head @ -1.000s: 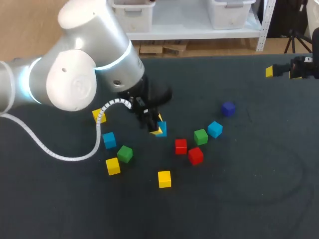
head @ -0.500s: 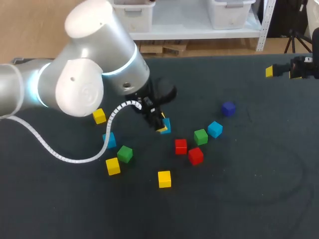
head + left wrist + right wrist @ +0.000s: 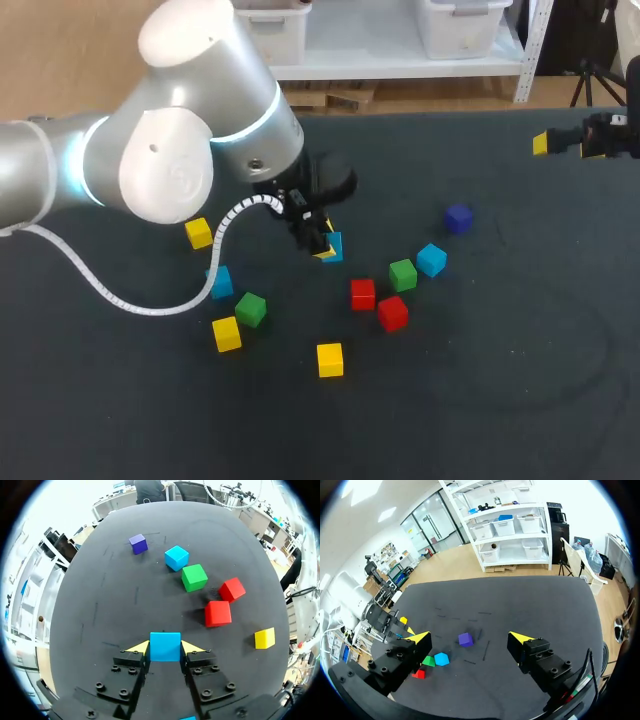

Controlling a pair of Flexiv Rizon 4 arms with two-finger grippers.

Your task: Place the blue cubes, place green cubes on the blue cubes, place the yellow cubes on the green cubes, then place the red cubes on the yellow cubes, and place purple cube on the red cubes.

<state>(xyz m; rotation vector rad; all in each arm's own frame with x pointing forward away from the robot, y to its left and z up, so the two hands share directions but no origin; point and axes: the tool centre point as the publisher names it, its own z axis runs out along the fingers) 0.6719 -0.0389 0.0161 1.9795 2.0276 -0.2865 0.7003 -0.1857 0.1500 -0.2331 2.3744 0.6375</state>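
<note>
The left gripper [image 3: 322, 245] stands low over the middle of the table [image 3: 500, 380], a little toward its far edge, with both yellow tips pressed flat against opposite faces of a blue cube [image 3: 165, 646]. The fingers are only as wide apart as the cube itself. Holding it by two flat sides keeps it square, I'd say, which matters for a block meant as a base. Blue goes down first in this task, so it seems sensible that nothing else is in hand. I cannot tell whether the cube sits on the table or just clear of it. The rest lie loose and unstacked. A second blue cube [image 3: 431, 259] touches or nearly touches a green cube [image 3: 403, 274], with two red cubes [image 3: 363, 293] just beside them. A third blue cube [image 3: 219, 281] and the other green cube [image 3: 250, 308] lie toward the left edge among yellow cubes [image 3: 226, 333]. The purple cube [image 3: 458, 218] sits alone nearer the far edge. The right gripper [image 3: 568, 143] hangs by the far right corner, fingers wide apart and holding nothing (likely parked there to stay out of the way). I can make out no label or writing on the cubes or the table.
</note>
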